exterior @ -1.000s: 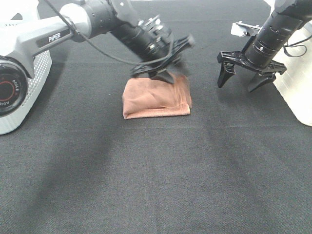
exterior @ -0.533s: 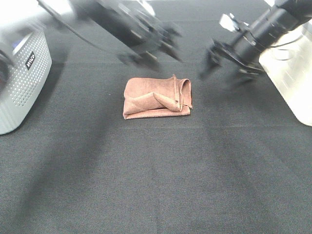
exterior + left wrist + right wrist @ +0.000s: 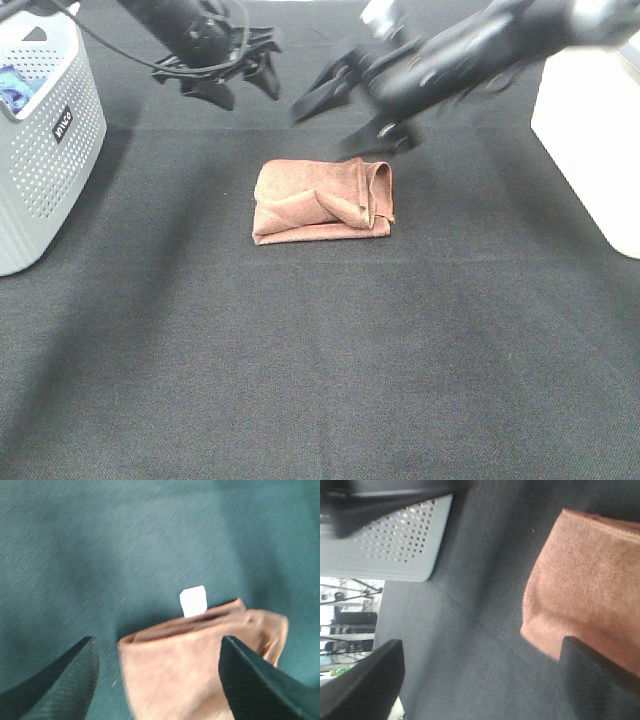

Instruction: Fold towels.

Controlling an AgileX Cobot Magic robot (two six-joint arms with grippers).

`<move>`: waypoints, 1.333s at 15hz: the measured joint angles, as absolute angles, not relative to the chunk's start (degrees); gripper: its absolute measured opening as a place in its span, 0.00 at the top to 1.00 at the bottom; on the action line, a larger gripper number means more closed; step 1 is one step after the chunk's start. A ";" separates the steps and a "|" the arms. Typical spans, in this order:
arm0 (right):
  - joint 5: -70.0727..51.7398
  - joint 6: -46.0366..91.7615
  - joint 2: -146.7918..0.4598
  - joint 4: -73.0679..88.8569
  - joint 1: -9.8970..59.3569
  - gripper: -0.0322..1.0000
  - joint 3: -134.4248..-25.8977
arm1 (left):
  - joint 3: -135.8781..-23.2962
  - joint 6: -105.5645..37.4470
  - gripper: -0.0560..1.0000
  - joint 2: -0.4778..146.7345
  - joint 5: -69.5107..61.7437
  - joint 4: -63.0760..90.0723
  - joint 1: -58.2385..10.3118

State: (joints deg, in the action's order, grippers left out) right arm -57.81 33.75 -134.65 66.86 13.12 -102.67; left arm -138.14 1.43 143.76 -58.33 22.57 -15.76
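Reddish-brown towel point(image 3: 322, 200) lies folded in a lumpy packet mid-bench point(image 3: 300, 380), and the right hand is open, the left part open!

Far left sits the grey perforated basket point(image 3: 55, 150). Next, the left hand point(image 3: 240, 85) hangs beyond the towel, fingers spread, gripping nothing; its wrist view catches the small white tag point(image 3: 193, 601) sticking out from the towel's edge. The towel is a rough rectangle, with layers bunched and curled along its right side. Then comes the right hand point(image 3: 345, 115), blurred, fingers splayed and empty, just above the towel's far edge; contact can't be judged. A white bin point(image 3: 590, 120) stands far right.
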 joint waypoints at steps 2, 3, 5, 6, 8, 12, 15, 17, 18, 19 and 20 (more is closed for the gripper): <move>-57.70 34.32 -139.17 67.15 13.18 0.20 -105.65 | -138.14 1.43 0.33 143.76 -59.82 22.57 -15.70; -57.52 34.43 -140.83 67.15 12.78 0.20 -106.63 | -138.14 1.43 0.33 143.76 -60.33 22.63 -15.70; -56.21 34.21 -143.41 65.95 11.17 0.20 -107.26 | -138.14 1.43 0.33 143.76 -61.65 22.69 -15.70; -56.09 33.58 -143.93 65.03 9.85 0.20 -107.31 | -138.14 1.43 0.33 143.76 -61.88 22.69 -15.70; -56.21 32.95 -144.04 64.34 8.65 0.21 -107.31 | -138.14 1.43 0.33 143.76 -61.94 22.69 -15.70; -58.79 32.60 -143.87 60.68 4.64 0.22 -107.72 | -138.14 1.43 0.33 143.76 -61.99 22.69 -15.70; -58.84 31.23 -142.04 54.03 4.58 0.22 -107.72 | -138.14 0.92 0.33 143.70 -63.77 22.69 -15.70; -59.19 29.68 -138.77 50.59 4.58 0.22 -107.72 | -138.14 -0.34 0.33 142.84 -66.12 22.57 -15.70; -59.36 28.02 -136.31 48.41 4.58 0.22 -107.72 | -138.14 -0.80 0.33 141.64 -66.75 22.52 -15.70; -59.70 25.27 -133.79 45.09 4.58 0.22 -107.72 | -138.14 -1.38 0.33 139.97 -67.72 22.46 -15.70; -60.62 22.12 -131.04 41.54 4.64 0.22 -107.72 | -138.14 -2.06 0.33 138.20 -68.81 22.40 -15.70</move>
